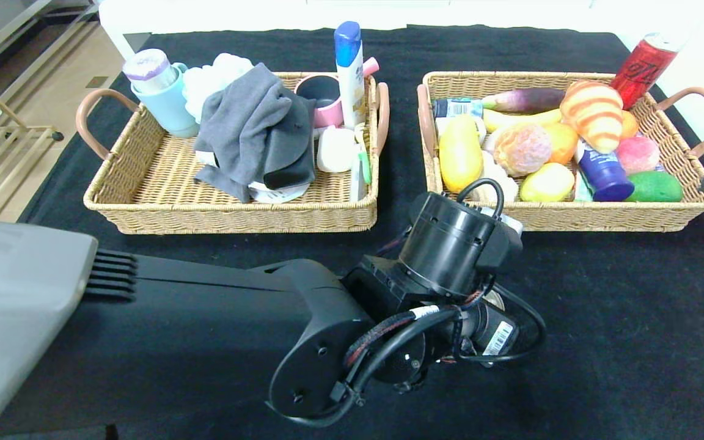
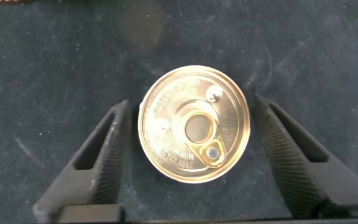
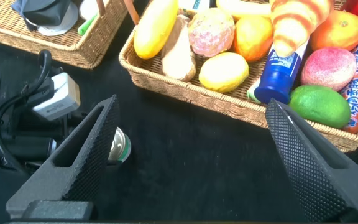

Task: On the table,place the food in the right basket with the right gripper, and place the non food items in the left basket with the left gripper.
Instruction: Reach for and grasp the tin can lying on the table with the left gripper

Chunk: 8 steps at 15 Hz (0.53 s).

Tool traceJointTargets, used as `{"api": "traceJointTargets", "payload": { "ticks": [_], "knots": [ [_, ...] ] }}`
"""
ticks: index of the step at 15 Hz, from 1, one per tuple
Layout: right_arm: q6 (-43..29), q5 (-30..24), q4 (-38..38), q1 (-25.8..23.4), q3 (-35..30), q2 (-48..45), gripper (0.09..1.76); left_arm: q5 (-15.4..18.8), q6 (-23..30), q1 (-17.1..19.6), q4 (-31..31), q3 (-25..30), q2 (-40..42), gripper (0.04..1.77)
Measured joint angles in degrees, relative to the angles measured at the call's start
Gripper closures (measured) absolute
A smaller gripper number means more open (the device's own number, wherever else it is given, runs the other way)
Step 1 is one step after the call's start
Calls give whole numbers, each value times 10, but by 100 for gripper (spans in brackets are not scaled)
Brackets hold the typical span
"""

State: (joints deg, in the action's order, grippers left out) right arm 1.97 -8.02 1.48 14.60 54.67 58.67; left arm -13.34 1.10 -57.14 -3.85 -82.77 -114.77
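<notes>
A can with a gold pull-tab lid [image 2: 194, 124] stands upright on the black table, in front of the gap between the two baskets. My left gripper [image 2: 191, 104] hangs straight above it, open, with one finger on each side of the can and a gap at both. In the head view the left arm's wrist [image 1: 450, 244] covers the gripper and nearly all of the can. My right gripper [image 3: 191, 102] is open and empty, well above the table, at the right edge of the head view. The can's green side [image 3: 118, 147] shows past one of its fingers.
The left basket [image 1: 144, 201] holds a grey cloth [image 1: 254, 131], cups, a white-and-blue bottle and small toiletries. The right basket holds fruit, bread and a blue tube. A red can [image 1: 642, 67] stands in the right basket. Black cloth lies bare in front of both baskets.
</notes>
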Motion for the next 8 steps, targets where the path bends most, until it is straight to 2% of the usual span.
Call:
{"api": "traceJointTargets", "payload": {
  "ticks": [5, 8],
  "knots": [
    [0, -3, -1, 5, 0, -12, 14, -23, -12, -9, 10, 8, 20, 25],
    [0, -3, -19, 14, -2, -21, 14, -21, -37, -12, 11, 39, 59, 20]
  ]
}}
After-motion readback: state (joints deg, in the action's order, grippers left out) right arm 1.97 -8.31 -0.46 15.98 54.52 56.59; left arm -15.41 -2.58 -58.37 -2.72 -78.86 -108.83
